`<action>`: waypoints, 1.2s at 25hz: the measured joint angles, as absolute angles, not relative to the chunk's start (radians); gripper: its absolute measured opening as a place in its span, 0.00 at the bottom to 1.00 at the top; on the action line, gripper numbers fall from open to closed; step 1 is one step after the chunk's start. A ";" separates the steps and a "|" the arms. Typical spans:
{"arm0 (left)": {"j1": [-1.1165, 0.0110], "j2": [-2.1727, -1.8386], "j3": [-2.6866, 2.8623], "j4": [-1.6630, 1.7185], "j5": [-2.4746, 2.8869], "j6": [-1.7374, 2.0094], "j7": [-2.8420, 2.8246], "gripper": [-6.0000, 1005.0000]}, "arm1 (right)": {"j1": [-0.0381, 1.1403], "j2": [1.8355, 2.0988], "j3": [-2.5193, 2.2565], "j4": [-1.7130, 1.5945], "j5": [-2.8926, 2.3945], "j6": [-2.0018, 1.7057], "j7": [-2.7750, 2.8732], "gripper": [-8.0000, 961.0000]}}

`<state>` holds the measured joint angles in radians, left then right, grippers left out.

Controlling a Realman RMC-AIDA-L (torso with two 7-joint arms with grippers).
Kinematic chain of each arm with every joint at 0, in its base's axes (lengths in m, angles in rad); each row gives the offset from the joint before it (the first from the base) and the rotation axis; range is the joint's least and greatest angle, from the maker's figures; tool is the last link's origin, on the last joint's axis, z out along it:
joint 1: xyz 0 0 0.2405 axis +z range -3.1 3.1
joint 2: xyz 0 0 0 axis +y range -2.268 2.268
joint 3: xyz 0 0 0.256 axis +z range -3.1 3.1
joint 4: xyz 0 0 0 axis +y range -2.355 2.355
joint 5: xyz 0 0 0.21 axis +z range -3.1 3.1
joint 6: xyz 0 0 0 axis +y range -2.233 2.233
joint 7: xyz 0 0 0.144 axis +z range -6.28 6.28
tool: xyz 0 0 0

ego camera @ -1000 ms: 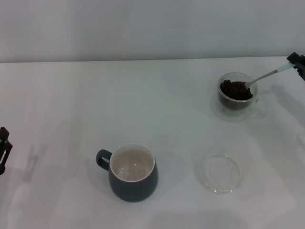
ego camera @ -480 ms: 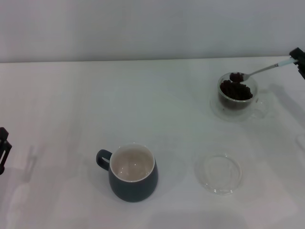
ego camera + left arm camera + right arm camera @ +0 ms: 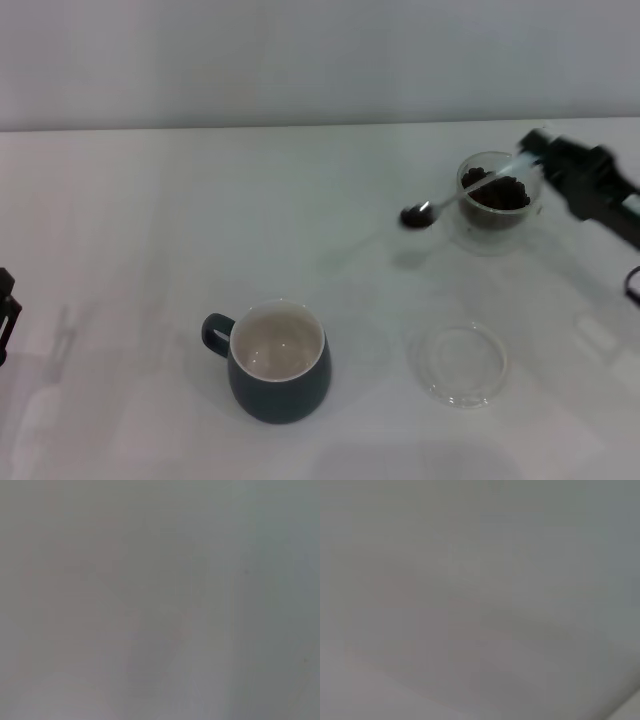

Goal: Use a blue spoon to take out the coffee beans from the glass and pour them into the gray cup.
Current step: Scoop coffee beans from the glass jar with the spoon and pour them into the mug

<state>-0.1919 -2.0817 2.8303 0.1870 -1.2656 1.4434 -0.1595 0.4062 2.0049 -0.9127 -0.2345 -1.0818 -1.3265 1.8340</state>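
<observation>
Movement: right claw (image 3: 530,148) has swung in from the right edge of the frame to a spot over the glass (image 3: 495,200), carrying the blue spoon (image 3: 465,188) out past the glass rim toward frame centre; half a second ago the spoon's bowl hung just above the beans inside the glass.
Right claw: clamped on the pale handle end of the blue spoon, at the upper right of the frame, its dark arm trailing off to the right edge.
Blue spoon: slanting down and to the left from the claw, its bowl clear of the glass on the left side and loaded with a dark clump of beans; a faint shadow lies on the tabletop (image 3: 150,220) beneath it.
Coffee beans (image 3: 497,192): a dark heap in the glass, upper right.
Gray cup (image 3: 277,362): lower centre, upright, handle to the left, its cream inside showing no beans, well apart from the spoon.
Glass saucer (image 3: 460,362): lower right, beside the cup, below the glass.
Left claw (image 3: 6,315): at the left edge, middle height; cannot tell whether its fingers are apart.
Wrist views: both blank grey.
</observation>
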 joint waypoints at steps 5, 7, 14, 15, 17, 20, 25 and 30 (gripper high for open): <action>-0.196 -2.083 2.832 0.188 -1.265 1.444 -0.159 0.73 | 0.424 2.012 -1.017 -0.208 -1.074 -1.386 1.841 0.16; -0.196 -2.083 2.834 0.191 -1.263 1.444 -0.159 0.73 | 0.434 2.016 -1.047 -0.195 -1.074 -1.401 1.841 0.16; -0.199 -2.085 2.835 0.197 -1.260 1.444 -0.159 0.73 | 0.471 2.027 -1.148 -0.183 -1.071 -1.404 1.838 0.16; -0.199 -2.085 2.835 0.197 -1.260 1.444 -0.159 0.73 | 0.479 2.028 -1.163 -0.181 -1.068 -1.401 1.837 0.16; -0.199 -2.085 2.836 0.197 -1.260 1.441 -0.160 0.73 | 0.496 2.028 -1.194 -0.172 -1.056 -1.396 1.832 0.16; -0.199 -2.085 2.837 0.197 -1.259 1.436 -0.159 0.73 | 0.522 2.028 -1.234 -0.158 -1.035 -1.380 1.818 0.16; -0.199 -2.086 2.839 0.196 -1.260 1.436 -0.160 0.73 | 0.551 2.028 -1.259 -0.158 -1.032 -1.349 1.777 0.16; -0.198 -2.086 2.839 0.196 -1.261 1.434 -0.161 0.73 | 0.572 2.028 -1.295 -0.182 -1.031 -1.351 1.678 0.16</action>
<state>-0.1984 -2.0863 2.8395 0.1963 -1.2612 1.4341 -0.1606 0.5718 2.0279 -1.2951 -0.1824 -1.0311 -1.3509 1.6781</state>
